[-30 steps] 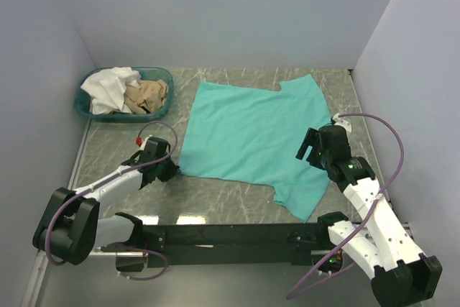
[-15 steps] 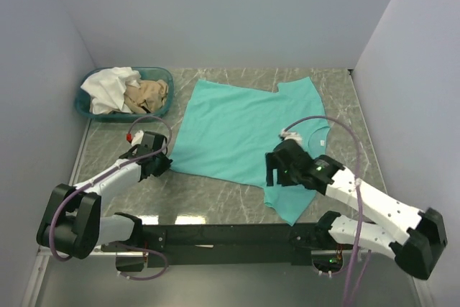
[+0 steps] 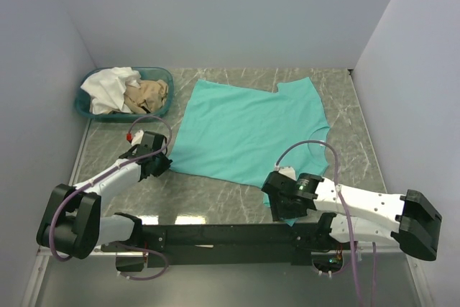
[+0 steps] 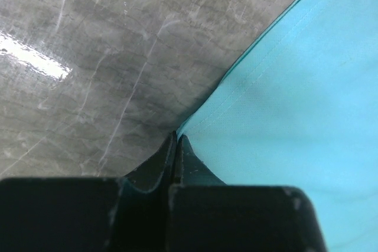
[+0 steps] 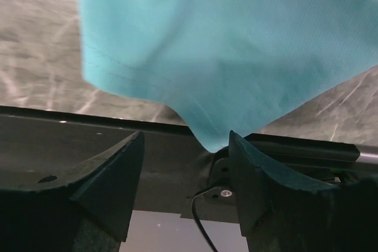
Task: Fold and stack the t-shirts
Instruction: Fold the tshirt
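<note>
Teal t-shirt [image 3: 251,131] lies spread mid-table. The left gripper [image 4: 176,140] has its jaws clamped on the shirt's 8 o'clock corner. The right gripper [image 5: 186,137], jaws apart, straddles the 5 o'clock sleeve edge. Bare table [image 3: 215,193] lies toward 7 o'clock.

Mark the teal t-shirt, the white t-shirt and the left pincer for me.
teal t-shirt [image 3: 248,131], top external view, middle of the spread body.
white t-shirt [image 3: 108,85], top external view, middle of the bunched heap.
left pincer [image 4: 177,140], left wrist view, closed fingertips at the teal corner.
</note>
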Robot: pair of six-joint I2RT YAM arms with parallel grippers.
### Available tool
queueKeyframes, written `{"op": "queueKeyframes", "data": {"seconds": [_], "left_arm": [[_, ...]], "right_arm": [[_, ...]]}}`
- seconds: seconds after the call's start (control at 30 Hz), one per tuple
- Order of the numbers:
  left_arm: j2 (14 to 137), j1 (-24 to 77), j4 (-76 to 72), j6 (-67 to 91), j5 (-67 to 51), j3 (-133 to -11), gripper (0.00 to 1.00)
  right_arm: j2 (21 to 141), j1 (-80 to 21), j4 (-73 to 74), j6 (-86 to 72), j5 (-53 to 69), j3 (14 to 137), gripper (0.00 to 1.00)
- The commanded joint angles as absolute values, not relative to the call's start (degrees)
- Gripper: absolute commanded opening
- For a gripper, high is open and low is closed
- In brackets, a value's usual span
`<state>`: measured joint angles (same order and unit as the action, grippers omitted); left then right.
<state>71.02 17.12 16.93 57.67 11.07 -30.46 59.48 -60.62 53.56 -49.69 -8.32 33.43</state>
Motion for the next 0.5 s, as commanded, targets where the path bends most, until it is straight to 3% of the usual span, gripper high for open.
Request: {"op": "queueKeyframes", "data": {"seconds": [0.0, 0.2, 0.3, 0.4, 0.47], "left_arm": [[70.57, 16.96, 15.56, 56.34, 10.37, -31.46, 0.01], [71.72, 16.96, 16.26, 55.99, 9.76, -32.34, 0.01], [71.37, 16.96, 16.0, 56.25, 9.58, -31.99, 0.01], [71.19, 17.05, 16.52, 56.08, 9.75, -32.34, 0.01], [71.19, 16.96, 16.7, 56.07, 9.93, -32.52, 0.01]], "right_arm": [[62.39, -61.08, 49.94, -51.33, -6.77, 32.43, 0.65], [70.82, -60.82, 48.78, -51.15, -12.12, 33.22, 0.58], [72.33, -60.82, 48.43, -53.26, -13.71, 32.96, 0.47], [70.94, -60.21, 48.51, -53.79, -13.45, 32.35, 0.3], [68.75, -59.25, 49.13, -54.84, -13.8, 31.73, 0.11]]}}
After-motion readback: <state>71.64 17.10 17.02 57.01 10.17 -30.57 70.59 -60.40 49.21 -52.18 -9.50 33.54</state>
